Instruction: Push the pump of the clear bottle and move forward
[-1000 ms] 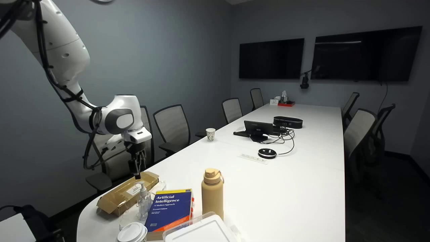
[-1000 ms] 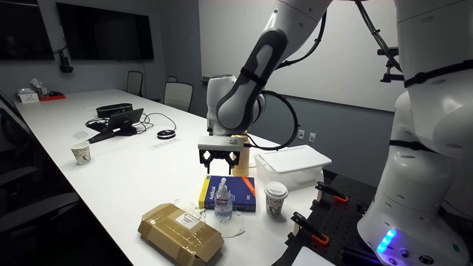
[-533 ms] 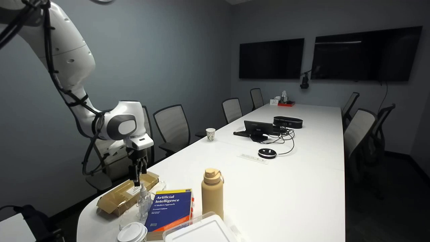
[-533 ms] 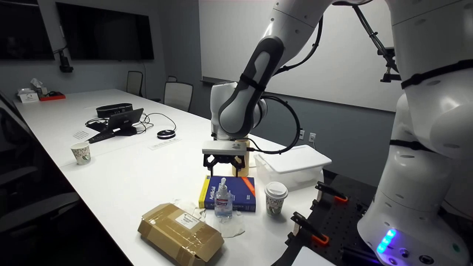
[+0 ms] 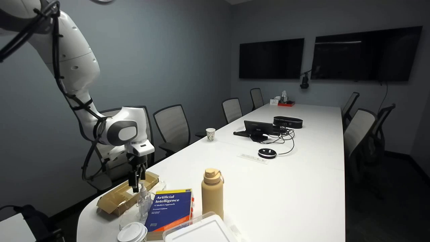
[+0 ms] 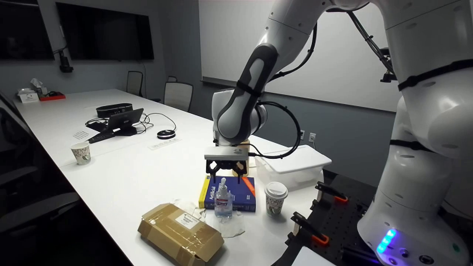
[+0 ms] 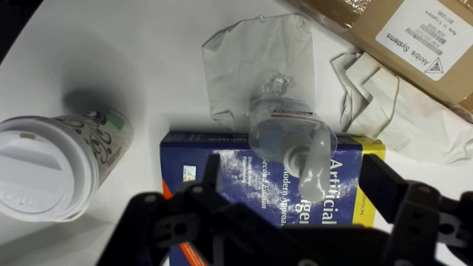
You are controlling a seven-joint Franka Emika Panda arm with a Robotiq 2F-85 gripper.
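I have the gripper (image 6: pixel 226 180) near the pump (image 7: pixel 316 171), jaws spread wide. In an exterior view the clear bottle (image 6: pixel 223 207) stands upright just nearer than the "Artificial Intelligence" book (image 6: pixel 242 192); cardboard box (image 6: pixel 179 232) at left, labelled "Akribis Systems".

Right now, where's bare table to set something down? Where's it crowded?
Free: tabletop between the book, cardboard box, open paper cup and flat strip near the black puck; narrowly, between book and lidded cup. Crowded: around the clear bottle, with book, box, crumpled paper and the open gripper by the pump.
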